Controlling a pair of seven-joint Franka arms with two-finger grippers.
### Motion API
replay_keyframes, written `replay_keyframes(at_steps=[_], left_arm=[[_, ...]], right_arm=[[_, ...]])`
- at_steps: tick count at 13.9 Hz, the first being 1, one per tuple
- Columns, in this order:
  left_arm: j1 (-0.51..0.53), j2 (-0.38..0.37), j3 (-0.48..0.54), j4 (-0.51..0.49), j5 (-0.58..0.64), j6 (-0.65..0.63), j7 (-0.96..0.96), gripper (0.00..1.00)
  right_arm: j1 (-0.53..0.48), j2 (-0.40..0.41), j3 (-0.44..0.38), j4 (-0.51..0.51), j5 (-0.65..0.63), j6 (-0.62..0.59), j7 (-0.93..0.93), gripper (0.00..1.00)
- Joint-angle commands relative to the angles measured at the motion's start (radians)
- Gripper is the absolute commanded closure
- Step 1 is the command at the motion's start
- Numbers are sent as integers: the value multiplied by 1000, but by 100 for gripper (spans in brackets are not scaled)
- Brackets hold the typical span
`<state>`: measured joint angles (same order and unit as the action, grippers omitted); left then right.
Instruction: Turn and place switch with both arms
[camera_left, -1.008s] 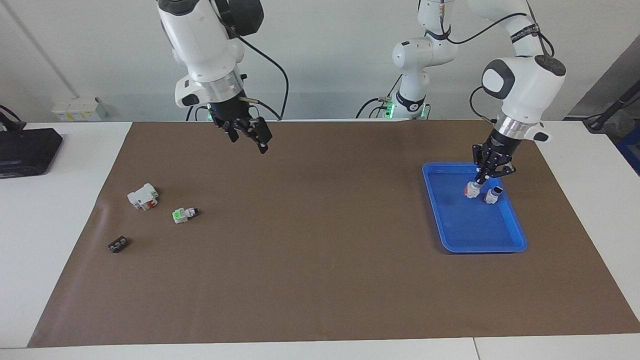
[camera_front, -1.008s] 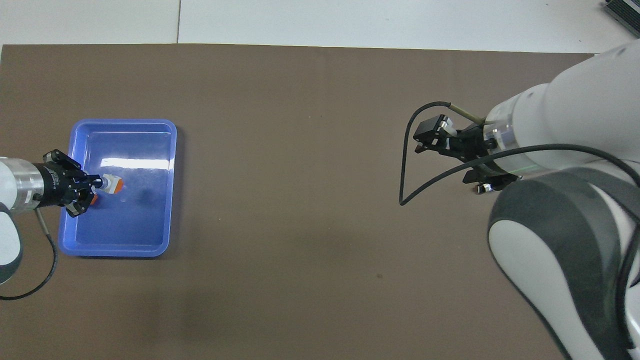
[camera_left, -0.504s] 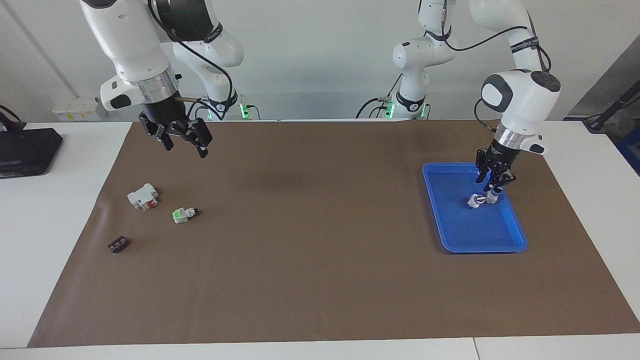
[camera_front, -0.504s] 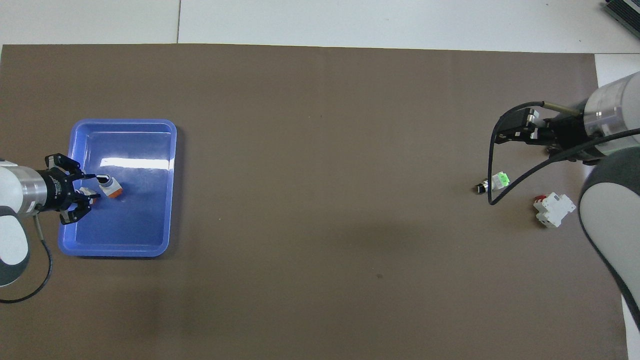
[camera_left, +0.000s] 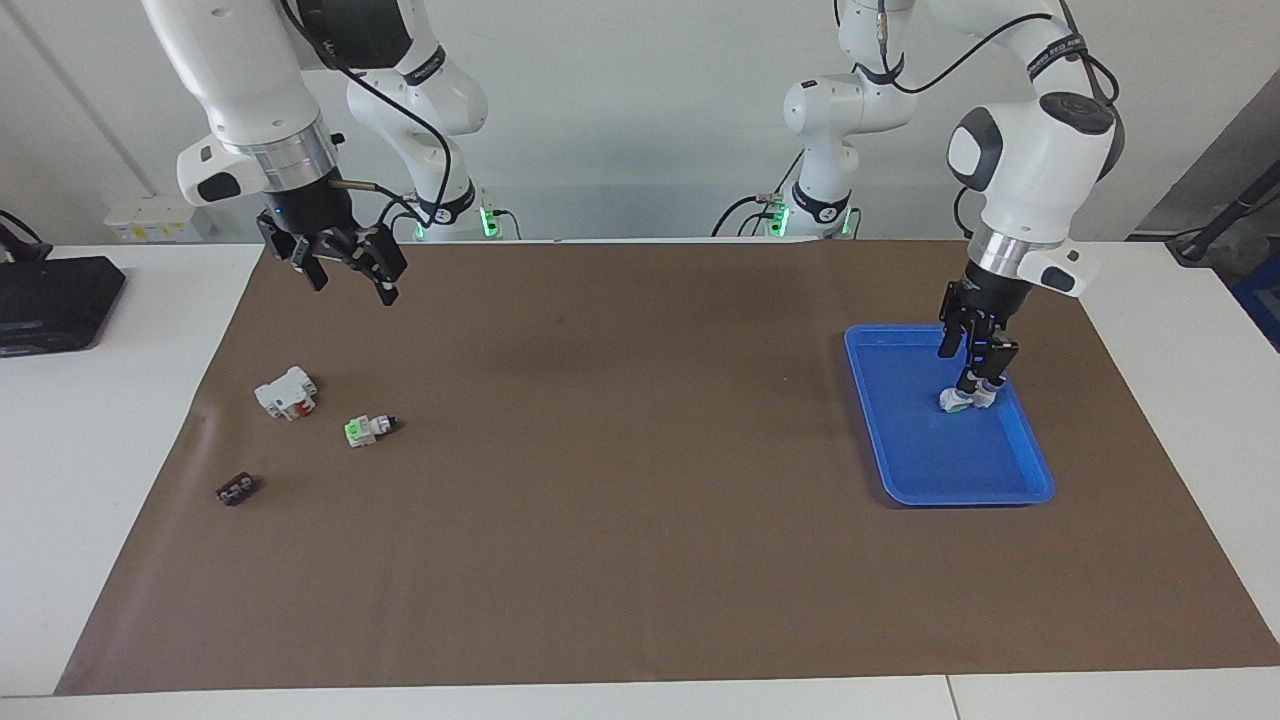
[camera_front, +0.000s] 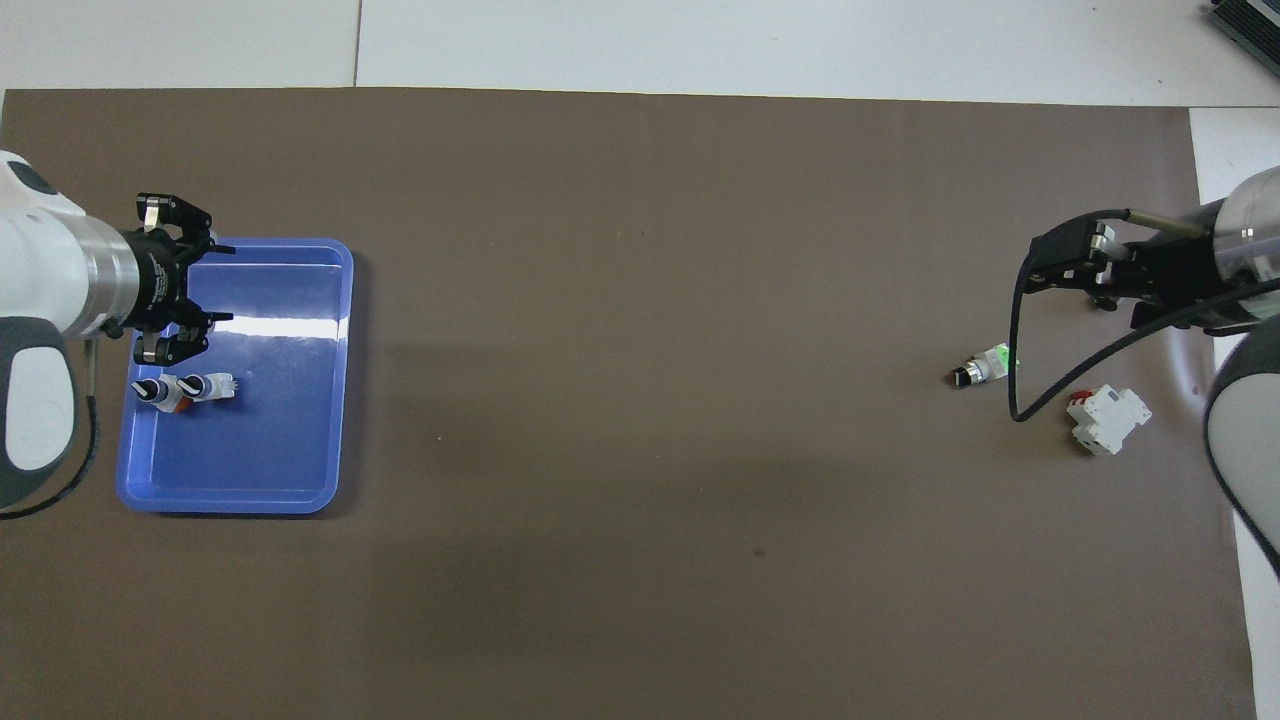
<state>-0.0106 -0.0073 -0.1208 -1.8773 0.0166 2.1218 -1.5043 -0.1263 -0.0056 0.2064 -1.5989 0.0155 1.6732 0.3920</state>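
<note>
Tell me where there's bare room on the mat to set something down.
The wide brown stretch between the blue tray and the green-ended switch is bare. It is crowded near the white block and small dark part.

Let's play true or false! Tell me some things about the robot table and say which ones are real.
1. The blue tray has little switches in it. True.
2. The left gripper is over the tray. True.
3. The green-ended switch lies in the tray. False: it lies on the brown mat.
4. The right gripper holds the white block with red. False: it holds nothing and hangs above the mat.
</note>
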Motion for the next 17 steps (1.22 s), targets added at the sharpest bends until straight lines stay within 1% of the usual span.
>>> replay_keyframes(at_steps=[1, 3, 4, 6, 8, 10, 11, 12, 13, 14, 16, 17], left_arm=[[-81, 81, 12, 187, 31, -147, 223, 44], [-100, 78, 12, 249, 51, -280, 572, 44], [-94, 78, 12, 291, 46, -320, 693, 44], [-83, 70, 23, 331, 34, -354, 864, 43], [-71, 50, 36, 334, 43, -390, 1095, 44], [-20, 35, 32, 336, 45, -471, 1315, 42], [-11, 21, 33, 342, 43, -496, 1387, 39], [-8, 7, 35, 349, 40, -508, 1424, 34], [-8, -20, 35, 348, 40, -531, 1435, 27], [-8, -32, 33, 339, 39, -548, 1447, 7], [-8, -49, 33, 323, 37, -563, 1483, 2], [-8, -54, 33, 314, 36, -566, 1507, 2]], right_arm=[[13, -23, -63, -18, -9, -18, -83, 0], [109, -25, -201, -26, -8, -42, -164, 0], [132, -31, -240, -42, -8, -41, -206, 0], [132, -30, -249, -39, -9, -43, -237, 0], [134, -31, -249, -42, -9, -47, -236, 0], [139, -34, -249, -42, -12, -78, -232, 0], [139, -31, -248, -32, -25, -88, -234, 0], [137, -24, -242, -10, -35, -107, -235, 0], [137, -21, -240, 8, -41, -130, -237, 0], [137, -17, -239, 10, -40, -133, -237, 0], [131, -17, -239, 2, -37, -127, -242, 0], [131, -22, -239, -6, -38, -124, -240, 0]])
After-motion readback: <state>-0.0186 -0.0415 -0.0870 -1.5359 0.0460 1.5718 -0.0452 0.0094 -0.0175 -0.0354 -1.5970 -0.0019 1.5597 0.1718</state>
